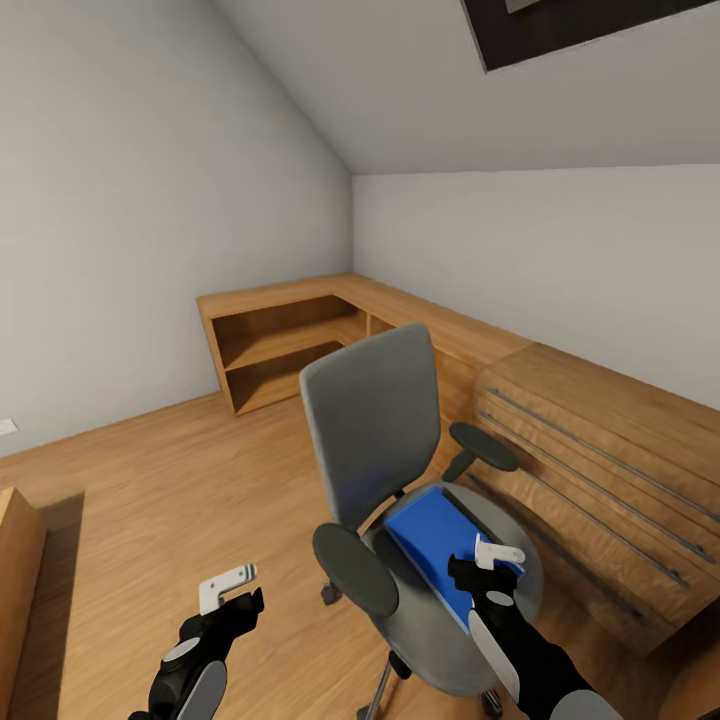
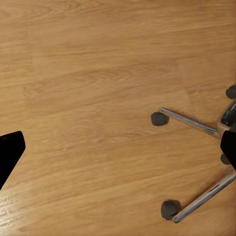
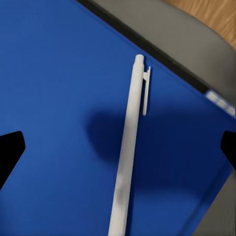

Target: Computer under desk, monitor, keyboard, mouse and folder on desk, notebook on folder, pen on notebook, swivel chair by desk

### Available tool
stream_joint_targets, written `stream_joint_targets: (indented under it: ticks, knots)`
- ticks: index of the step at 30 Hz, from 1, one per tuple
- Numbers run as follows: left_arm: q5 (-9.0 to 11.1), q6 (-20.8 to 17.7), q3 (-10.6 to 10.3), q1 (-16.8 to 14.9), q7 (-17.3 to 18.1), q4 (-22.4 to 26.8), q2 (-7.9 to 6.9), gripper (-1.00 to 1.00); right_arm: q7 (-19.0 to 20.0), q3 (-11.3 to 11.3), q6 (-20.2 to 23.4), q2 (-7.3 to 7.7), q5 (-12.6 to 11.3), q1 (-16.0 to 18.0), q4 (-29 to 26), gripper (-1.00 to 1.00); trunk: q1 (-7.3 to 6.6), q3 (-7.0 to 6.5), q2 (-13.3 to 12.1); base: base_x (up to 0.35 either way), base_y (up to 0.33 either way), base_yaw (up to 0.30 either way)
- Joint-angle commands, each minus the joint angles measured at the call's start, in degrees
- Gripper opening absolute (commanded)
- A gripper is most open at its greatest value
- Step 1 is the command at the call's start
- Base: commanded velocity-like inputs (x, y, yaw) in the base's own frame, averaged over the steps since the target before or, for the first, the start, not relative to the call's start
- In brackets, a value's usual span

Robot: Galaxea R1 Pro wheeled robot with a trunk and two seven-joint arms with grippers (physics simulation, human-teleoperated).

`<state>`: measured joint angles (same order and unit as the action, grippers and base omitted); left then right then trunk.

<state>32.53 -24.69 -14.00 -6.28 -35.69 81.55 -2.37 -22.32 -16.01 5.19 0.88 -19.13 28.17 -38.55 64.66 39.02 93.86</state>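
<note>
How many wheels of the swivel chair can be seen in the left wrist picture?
4. One wheel sits at the end of the upper chrome leg, one at the end of the lower leg, and two more show near the picture's right edge. Other wheels of the swivel chair may be hidden.

Counting: one swivel chair (image 1: pixel 385 470) showing, two black armrests on it, four casters visible in the left wrist view. One blue folder (image 1: pixel 435 545) lying on the seat. One pen (image 3: pixel 129 147) lying on the folder. Two pincers showing: left pincer (image 1: pixel 235 590), right pincer (image 1: pixel 487 562). One wooden drawer chest (image 1: pixel 600 470), one low corner shelf (image 1: pixel 290 345).
</note>
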Motion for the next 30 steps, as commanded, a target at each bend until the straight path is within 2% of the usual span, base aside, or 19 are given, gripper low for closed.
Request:
stream_joint_targets:
  ticks: [1,4,9,14,17,23,30]
  knots:
    - [0.4,-0.1,-0.2,0.0,-0.5,0.2,-0.03,1.0,-0.5,-0.4,0.3,0.09,-0.3,0.0,-0.1,1.0,0.22,0.24,0.4,0.0,0.0,0.0]
    - [0.4,-0.1,-0.2,0.0,-0.5,0.3,-0.03,1.0,-0.5,-0.5,0.4,0.09,-0.3,0.0,-0.1,1.0,0.88,0.78,1.6,0.0,0.0,0.0]
    - [0.4,-0.1,-0.2,-0.1,-0.6,0.4,-0.01,1.0,-0.5,-0.5,0.4,0.09,-0.3,0.0,-0.1,1.0,0.88,0.78,1.6,0.0,0.0,0.0]
    - [0.4,-0.1,-0.2,-0.1,-0.6,0.4,-0.02,1.0,-0.5,-0.5,0.3,0.09,-0.3,0.0,-0.1,1.0,1.98,1.68,3.7,0.0,0.0,0.0]
    - [0.4,-0.1,-0.2,-0.1,-0.6,0.4,-0.03,1.0,-0.2,-0.4,0.5,0.09,-0.4,0.0,-0.1,1.0,1.98,1.68,3.7,0.0,0.0,0.0]
    - [0.4,-0.2,-0.2,-0.1,-0.6,0.4,-0.01,1.0,3.6,0.0,0.6,0.17,-0.6,0.0,0.0,1.0,1.98,1.68,3.7,0.0,0.0,0.0]
    - [0.4,-0.2,-0.2,0.0,-0.6,0.4,-0.01,1.0,4.3,0.1,0.6,0.18,-0.7,0.0,0.1,1.0,1.98,1.68,3.7,0.0,0.0,0.0]
